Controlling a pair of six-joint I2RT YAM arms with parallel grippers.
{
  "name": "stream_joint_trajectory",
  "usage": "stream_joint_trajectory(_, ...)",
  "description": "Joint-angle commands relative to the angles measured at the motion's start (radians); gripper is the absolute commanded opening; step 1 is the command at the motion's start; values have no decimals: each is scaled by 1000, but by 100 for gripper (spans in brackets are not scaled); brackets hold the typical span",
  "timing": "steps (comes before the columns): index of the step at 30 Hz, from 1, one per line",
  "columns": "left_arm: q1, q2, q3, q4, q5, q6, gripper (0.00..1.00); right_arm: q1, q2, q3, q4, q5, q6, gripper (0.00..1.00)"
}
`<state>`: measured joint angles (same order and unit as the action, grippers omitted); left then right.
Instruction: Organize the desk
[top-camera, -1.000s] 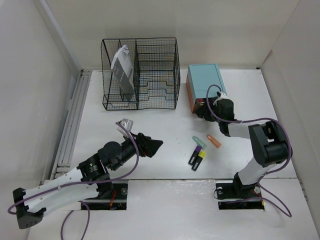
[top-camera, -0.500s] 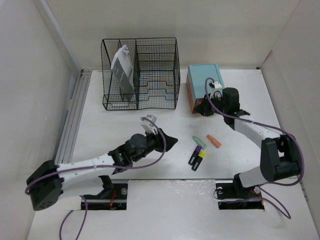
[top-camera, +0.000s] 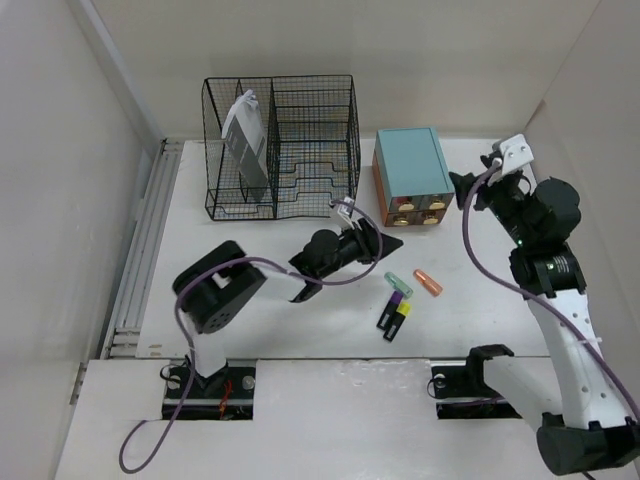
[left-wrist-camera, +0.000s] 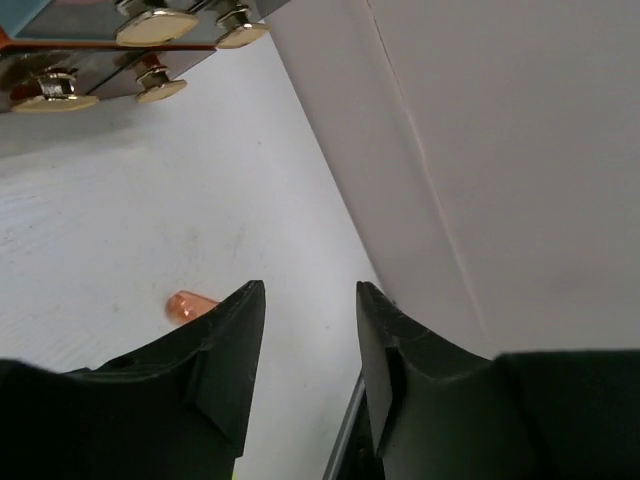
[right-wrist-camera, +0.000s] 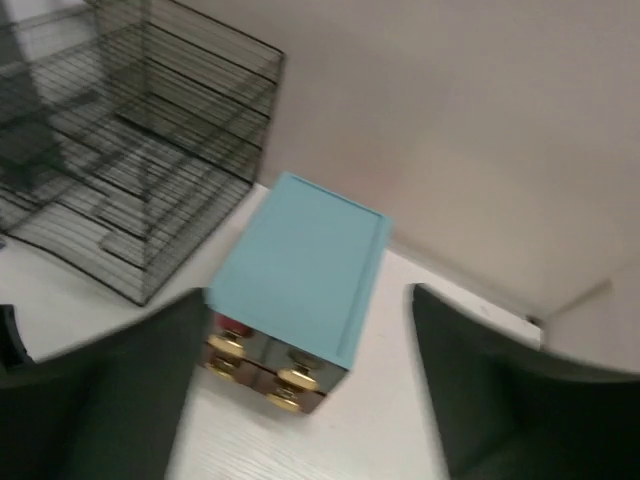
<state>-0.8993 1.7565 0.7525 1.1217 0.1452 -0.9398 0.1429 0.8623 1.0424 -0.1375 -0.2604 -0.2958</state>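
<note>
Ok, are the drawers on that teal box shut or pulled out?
Shut: in the right wrist view the teal box has its drawer fronts sitting flush under its top, with none sticking out.

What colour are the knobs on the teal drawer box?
Gold; the knobs show best in the left wrist view.

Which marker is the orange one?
The short orange marker, lying farthest right of the four, apart from the rest. The others are a green marker, a purple marker and a yellow marker.
</note>
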Motion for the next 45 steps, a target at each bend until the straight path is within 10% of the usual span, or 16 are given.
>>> stream_joint_trajectory(1, 19, 119, 89, 227, 65, -143, 41, -74, 66, -35, -69, -10, 33, 66)
stream_joint_trajectory(5, 19, 219, 171, 201, 5, -195, 58, -230, -2, -47, -42, -82, 135, 16)
stream_joint_trajectory(45, 28, 459, 446, -161, -340, -286, 57, -263, -42, -67, -42, -22, 239, 12)
